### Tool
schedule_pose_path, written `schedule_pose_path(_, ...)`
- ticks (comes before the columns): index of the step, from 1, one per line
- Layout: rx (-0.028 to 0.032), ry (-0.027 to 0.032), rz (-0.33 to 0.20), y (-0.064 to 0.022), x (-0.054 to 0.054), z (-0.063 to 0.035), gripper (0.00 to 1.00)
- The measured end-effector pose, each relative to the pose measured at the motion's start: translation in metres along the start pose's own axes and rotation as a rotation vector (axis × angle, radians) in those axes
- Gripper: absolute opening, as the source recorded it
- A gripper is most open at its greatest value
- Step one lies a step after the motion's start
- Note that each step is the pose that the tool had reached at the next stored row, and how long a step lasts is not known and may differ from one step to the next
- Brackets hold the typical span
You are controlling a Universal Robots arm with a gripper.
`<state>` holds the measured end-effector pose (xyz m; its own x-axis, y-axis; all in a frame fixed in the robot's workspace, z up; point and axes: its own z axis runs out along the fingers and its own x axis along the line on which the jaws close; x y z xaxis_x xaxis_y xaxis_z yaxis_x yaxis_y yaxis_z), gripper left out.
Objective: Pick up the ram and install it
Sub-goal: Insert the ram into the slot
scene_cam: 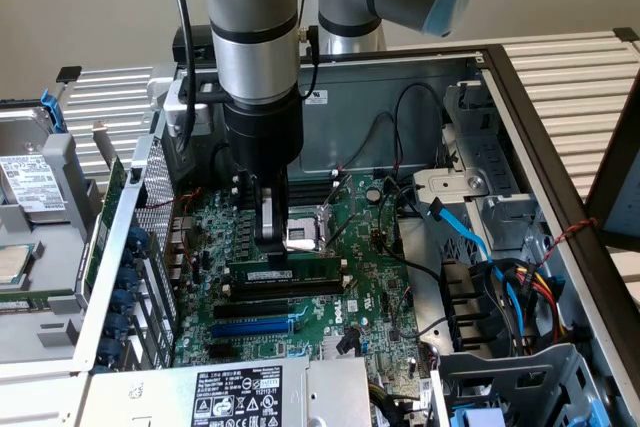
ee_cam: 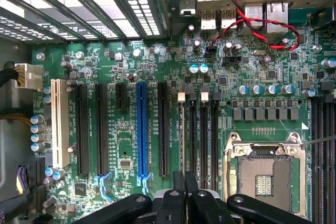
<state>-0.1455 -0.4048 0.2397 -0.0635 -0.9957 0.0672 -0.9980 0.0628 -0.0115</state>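
The ram (scene_cam: 300, 272) is a thin green stick with black chips and a white label. It stands upright along a long slot on the green motherboard (scene_cam: 365, 292), beside the CPU socket (scene_cam: 303, 237). My gripper (scene_cam: 272, 255) comes straight down onto the stick's top edge, left of its middle, with the fingers pinched together on it. In the wrist view the closed gripper (ee_cam: 185, 182) lines up with the ram (ee_cam: 181, 135), seen edge-on among the black memory slots. The part of the stick under the fingers is hidden.
Empty black slots (scene_cam: 275, 294) and a blue slot (scene_cam: 255, 327) lie just in front of the ram. Metal drive cages (scene_cam: 480, 207) and loose blue and black cables (scene_cam: 470, 237) crowd the exterior view's right. A labelled power supply (scene_cam: 235, 397) sits at the front. A red wire (ee_cam: 252, 24) loops near the rear ports.
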Motion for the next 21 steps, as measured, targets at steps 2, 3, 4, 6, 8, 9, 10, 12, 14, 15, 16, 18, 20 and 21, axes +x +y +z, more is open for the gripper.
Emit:
schedule_pose_path(2,0.0001,0.0,0.0,0.0,0.0,0.0004,0.12)
schedule_pose_path(3,0.0001,0.0,0.0,0.0,-0.0001,0.001,0.12)
schedule_pose_path(4,0.0,0.0,0.0,0.0,-0.0001,0.0014,0.12)
schedule_pose_path(6,0.0,0.0,0.0,0.0,-0.0001,0.0014,0.12)
schedule_pose_path(8,0.0,0.0001,0.0,0.0,-0.0001,0.0015,0.12)
schedule_pose_path(9,0.0002,-0.0003,0.0,0.0,-0.0002,0.002,0.12)
schedule_pose_path(10,0.0003,-0.0003,0.0,-0.0001,-0.0003,0.0027,0.12)
schedule_pose_path(12,-0.0001,0.0001,0.0,0.0,-0.0006,0.003,0.12)
schedule_pose_path(14,-0.0001,0.0001,0.0,0.0,-0.0006,0.003,0.12)
schedule_pose_path(15,0.0,0.0,0.0,0.0,-0.0006,0.0031,0.12)
schedule_pose_path(16,0.0,0.0001,0.0,0.0,-0.0006,0.0031,0.12)
schedule_pose_path(18,0.0001,-0.0002,0.0,0.0002,-0.0023,0.0031,0.12)
schedule_pose_path(20,0.0001,-0.0001,0.0,0.0002,-0.0027,0.003,0.12)
schedule_pose_path(21,0.0001,-0.0001,0.0,0.0002,-0.0027,0.003,0.12)
